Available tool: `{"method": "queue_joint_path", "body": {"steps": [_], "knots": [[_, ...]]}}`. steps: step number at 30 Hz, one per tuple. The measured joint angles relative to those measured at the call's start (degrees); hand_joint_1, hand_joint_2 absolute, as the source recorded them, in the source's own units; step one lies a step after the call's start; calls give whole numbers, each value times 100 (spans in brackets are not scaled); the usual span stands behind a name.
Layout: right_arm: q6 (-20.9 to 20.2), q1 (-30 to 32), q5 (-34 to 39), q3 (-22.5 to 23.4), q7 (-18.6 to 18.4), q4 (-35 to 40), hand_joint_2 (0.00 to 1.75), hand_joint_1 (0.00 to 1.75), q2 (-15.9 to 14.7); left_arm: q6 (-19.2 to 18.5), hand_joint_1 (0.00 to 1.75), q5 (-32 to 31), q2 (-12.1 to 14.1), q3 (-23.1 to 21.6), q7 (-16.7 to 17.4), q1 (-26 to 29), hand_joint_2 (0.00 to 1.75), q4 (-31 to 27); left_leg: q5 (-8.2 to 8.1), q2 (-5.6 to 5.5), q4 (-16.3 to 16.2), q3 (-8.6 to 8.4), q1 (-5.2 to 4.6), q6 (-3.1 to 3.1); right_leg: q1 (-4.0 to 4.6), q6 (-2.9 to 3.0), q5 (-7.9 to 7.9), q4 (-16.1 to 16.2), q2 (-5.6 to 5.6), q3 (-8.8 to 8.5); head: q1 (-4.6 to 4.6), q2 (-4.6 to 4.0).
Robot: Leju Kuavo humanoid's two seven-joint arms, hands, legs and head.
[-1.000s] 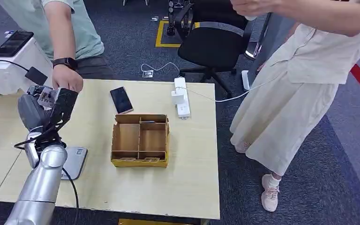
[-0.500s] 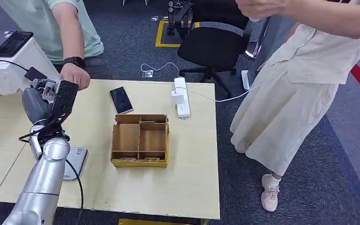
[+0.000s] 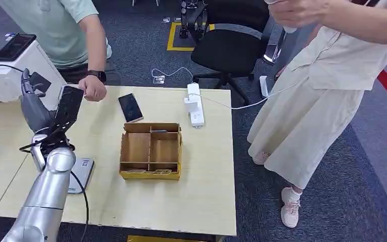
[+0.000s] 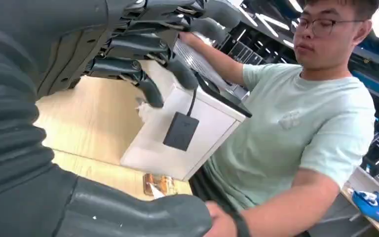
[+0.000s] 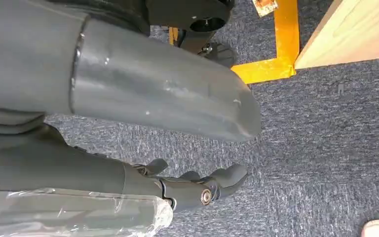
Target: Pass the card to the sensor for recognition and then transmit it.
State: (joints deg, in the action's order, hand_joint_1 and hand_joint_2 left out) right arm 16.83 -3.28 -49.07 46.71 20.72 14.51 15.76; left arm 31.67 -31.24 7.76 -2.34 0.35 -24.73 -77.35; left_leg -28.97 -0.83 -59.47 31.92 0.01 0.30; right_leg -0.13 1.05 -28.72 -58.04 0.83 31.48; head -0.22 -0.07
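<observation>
My left hand [image 3: 55,108] is raised above the table's far left corner. In the left wrist view its fingers [image 4: 143,54] are spread away from the thumb [image 4: 143,215] with nothing between them. A person's closed hand [image 3: 92,89] hovers just right of it; I cannot make out a card in either hand. The grey sensor pad [image 3: 82,173] lies flat on the table [image 3: 206,166], partly behind my left forearm. My right hand [image 5: 192,190] hangs over the carpet, fingers loosely bent and holding nothing.
A cardboard divider box [image 3: 151,150] stands mid-table, with a black phone [image 3: 130,107] and a white power strip [image 3: 195,104] behind it. A white stand with a laptop [image 3: 10,55] is at the far left. A second person [image 3: 322,85] stands to the right, beside an office chair [image 3: 229,48].
The person's hand has drawn back to the right, away from my left hand. My left hand has risen slightly and its fingers have spread.
</observation>
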Motion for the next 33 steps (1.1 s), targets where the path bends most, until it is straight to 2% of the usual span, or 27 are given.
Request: {"method": "queue_joint_path", "body": {"steps": [7,12,23,33], "knots": [[-55,-1,4,-35,-7,0,0,0,0,48,0,-468,262,2,13,186,175,-175,0,0,2,1,0,0,0,-1,-1,0,-1,1,2,2],[-57,1,39,-63,-7,0,0,0,0,50,0,-489,385,72,28,431,175,-372,0,1,3,3,0,0,0,-1,-1,0,-1,0,0,2],[-72,13,120,-66,11,0,0,0,0,-2,0,-562,603,669,-98,1492,175,-1117,-2,4,5,3,0,-1,0,-1,-2,0,2,2,2,0],[-129,24,203,-64,70,9,0,0,0,-328,0,-935,662,1069,-205,2549,175,-1856,-2,2,5,4,0,-1,0,-1,-3,2,0,2,0,0]]}}
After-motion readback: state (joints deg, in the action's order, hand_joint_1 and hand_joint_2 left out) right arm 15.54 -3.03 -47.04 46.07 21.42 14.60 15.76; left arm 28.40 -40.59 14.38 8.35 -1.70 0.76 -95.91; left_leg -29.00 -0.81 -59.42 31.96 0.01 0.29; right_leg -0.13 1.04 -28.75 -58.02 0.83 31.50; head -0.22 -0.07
